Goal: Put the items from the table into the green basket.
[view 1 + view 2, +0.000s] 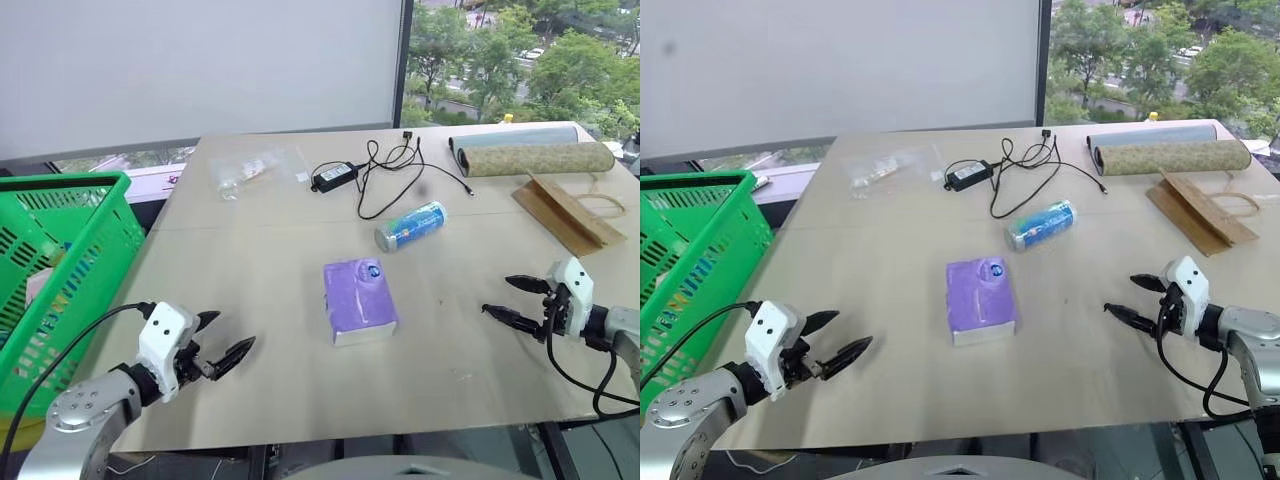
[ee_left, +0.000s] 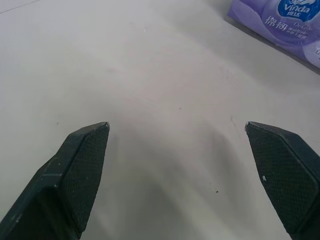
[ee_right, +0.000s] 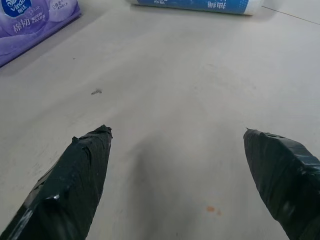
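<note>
Lying mid-frame on beige flat table: purple soft tissue pack, blue-wrapped roll of bags above it. Flanked by left gripper and right gripper, fingers apart, empty, likely poised for grasping. Green slotted plastic basket waiting far left.

head pair: high, looking down | wrists: low, close over table

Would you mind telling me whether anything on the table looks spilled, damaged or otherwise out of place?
Nothing looks spilled or damaged. The blue-wrapped roll of bags lies on its side, aslant, beyond the purple tissue pack, which lies flat. The power adapter's cable sprawls in loose loops on the table. The green basket stands off its left edge.
</note>
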`<state>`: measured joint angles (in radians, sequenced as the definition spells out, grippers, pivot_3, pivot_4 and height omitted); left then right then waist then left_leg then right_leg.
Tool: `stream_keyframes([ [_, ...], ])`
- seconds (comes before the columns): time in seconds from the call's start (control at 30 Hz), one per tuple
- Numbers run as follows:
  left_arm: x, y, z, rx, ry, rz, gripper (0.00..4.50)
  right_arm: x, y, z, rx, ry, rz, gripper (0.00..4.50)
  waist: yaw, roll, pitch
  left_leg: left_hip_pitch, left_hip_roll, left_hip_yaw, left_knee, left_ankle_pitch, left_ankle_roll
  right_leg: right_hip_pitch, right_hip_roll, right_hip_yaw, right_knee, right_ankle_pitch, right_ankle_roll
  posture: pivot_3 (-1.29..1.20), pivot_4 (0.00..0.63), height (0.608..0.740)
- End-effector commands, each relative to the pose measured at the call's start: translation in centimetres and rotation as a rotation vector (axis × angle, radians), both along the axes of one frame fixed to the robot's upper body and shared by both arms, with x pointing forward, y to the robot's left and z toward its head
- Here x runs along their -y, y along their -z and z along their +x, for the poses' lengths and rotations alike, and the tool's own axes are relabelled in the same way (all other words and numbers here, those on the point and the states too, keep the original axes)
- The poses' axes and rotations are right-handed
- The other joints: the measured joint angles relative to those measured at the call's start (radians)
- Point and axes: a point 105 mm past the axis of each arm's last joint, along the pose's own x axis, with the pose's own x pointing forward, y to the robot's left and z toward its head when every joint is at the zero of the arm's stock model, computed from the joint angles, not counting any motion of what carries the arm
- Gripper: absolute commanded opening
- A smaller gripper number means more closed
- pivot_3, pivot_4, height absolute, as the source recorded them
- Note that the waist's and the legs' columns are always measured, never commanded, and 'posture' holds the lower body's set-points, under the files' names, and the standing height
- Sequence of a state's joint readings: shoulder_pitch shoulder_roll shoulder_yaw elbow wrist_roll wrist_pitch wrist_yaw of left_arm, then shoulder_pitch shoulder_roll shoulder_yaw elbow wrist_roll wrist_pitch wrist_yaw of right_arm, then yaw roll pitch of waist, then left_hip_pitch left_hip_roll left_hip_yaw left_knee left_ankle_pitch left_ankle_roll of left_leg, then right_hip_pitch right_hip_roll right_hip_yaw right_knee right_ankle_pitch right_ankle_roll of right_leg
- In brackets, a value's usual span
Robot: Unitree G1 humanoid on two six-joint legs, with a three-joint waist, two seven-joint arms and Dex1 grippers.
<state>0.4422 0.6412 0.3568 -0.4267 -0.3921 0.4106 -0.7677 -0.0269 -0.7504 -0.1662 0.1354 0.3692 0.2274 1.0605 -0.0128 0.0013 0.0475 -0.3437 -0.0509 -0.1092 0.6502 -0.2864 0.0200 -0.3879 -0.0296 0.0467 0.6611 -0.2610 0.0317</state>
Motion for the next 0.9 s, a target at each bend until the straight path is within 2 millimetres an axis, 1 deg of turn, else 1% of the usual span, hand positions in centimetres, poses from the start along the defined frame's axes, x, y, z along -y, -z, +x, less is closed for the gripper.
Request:
stream_keyframes([
  [0.03,1.4,-1.5,0.4,0.071,0.034,-0.046,4.5,0.6,-2.0,0.1,0.088,-0.012,0.014,4.47,0.0,0.0,0.0,0.0,0.0,0.0,0.0,0.0,0.0,0.0,0.0,0.0,0.0,0.0,0.0,-0.05,0.0,0.74],
  [0.07,2.2,-1.9,0.5,0.083,0.039,-0.09,4.5,1.0,-2.2,-0.1,0.111,-0.01,0.025,4.47,0.0,0.001,-0.003,0.0,0.0,0.0,0.0,0.0,0.0,0.0,0.0,0.0,0.0,0.0,0.0,-0.05,0.0,0.74],
  [0.13,2.9,-2.3,0.3,0.092,0.048,-0.121,4.5,1.4,-2.3,-0.5,0.133,-0.019,0.038,4.47,0.004,0.002,-0.005,-0.001,0.0,0.0,0.001,-0.001,0.001,0.0,-0.001,0.0,-0.001,0.0,0.0,-0.05,0.0,0.74],
  [0.23,3.1,-2.2,0.0,0.077,0.05,-0.119,4.5,1.5,-1.9,-0.6,0.137,-0.035,0.027,4.47,0.0,0.002,-0.006,-0.001,0.0,0.0,0.001,-0.001,0.001,0.0,-0.001,0.0,-0.001,0.0,0.0,-0.05,0.0,0.74],
  [0.43,3.7,-2.5,-0.6,0.068,0.06,-0.129,4.5,1.7,-2.1,-0.6,0.156,-0.037,0.028,4.47,-0.002,0.003,-0.007,0.001,0.0,0.002,0.001,-0.001,0.001,0.001,0.0,0.002,0.0,0.0,0.0,-0.05,0.0,0.74],
  [0.53,4.1,-3.0,-0.2,0.073,0.053,-0.16,4.5,1.5,-2.1,-0.8,0.158,-0.054,0.026,4.47,-0.001,0.003,-0.007,0.001,0.0,0.002,0.001,-0.001,0.001,0.001,0.0,0.002,0.0,0.0,0.0,-0.06,0.0,0.74],
  [0.63,5.6,-3.7,0.6,0.078,0.059,-0.227,4.5,0.4,-2.5,-1.5,0.145,-0.117,0.025,4.47,0.003,0.003,-0.008,0.0,0.0,0.001,0.002,-0.001,0.001,0.001,0.0,0.001,0.0,0.0,0.0,-0.07,0.0,0.74],
  [0.73,7.2,-4.5,2.0,0.072,0.047,-0.31,4.5,-1.5,-3.5,-2.6,0.132,-0.206,0.044,4.47,0.001,0.003,-0.008,0.0,0.0,0.0,0.002,-0.001,0.001,0.001,0.0,0.0,0.0,0.0,0.001,-0.09,0.0,0.74],
  [0.83,9.6,-4.4,3.1,0.017,0.083,-0.367,4.5,-3.6,-5.0,-3.4,0.15,-0.277,0.07,4.47,-0.006,0.005,-0.01,0.0,0.0,0.0,0.003,-0.001,0.001,0.001,0.0,0.0,0.0,0.0,0.001,-0.12,0.0,0.74],
  [0.9,11.0,-3.8,4.1,-0.053,0.078,-0.394,4.5,-4.9,-6.0,-3.8,0.167,-0.327,0.064,4.47,-0.011,0.005,-0.01,0.0,0.0,0.001,0.003,-0.001,0.001,0.002,0.001,0.001,0.0,0.0,0.001,-0.13,0.0,0.74],
])
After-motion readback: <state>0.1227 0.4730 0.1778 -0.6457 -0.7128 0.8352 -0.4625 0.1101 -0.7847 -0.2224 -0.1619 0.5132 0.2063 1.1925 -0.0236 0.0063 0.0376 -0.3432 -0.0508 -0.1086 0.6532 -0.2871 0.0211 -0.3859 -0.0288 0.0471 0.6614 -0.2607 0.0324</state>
